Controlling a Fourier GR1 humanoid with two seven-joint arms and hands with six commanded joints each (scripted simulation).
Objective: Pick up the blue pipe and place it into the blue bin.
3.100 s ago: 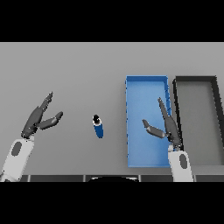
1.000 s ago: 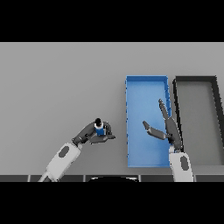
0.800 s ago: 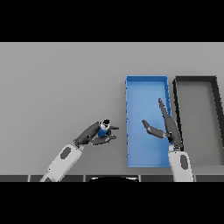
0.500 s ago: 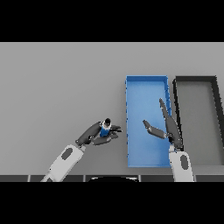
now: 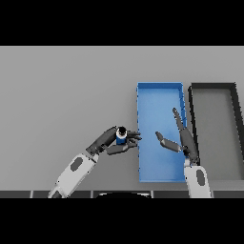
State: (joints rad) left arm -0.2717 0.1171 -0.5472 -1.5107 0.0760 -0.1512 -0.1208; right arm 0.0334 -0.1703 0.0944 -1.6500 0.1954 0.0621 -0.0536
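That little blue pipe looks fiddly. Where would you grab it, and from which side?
Around its middle, from its left side, probably. The blue pipe is short and stands nearly on end, its dark top facing up, so only its sides offer a hold. The left hand is curled round it that way, beside the blue bin.

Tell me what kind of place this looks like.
Probably a sorting bench: a plain grey table with a blue bin and a dark bin side by side, and a blue pipe in the left hand.
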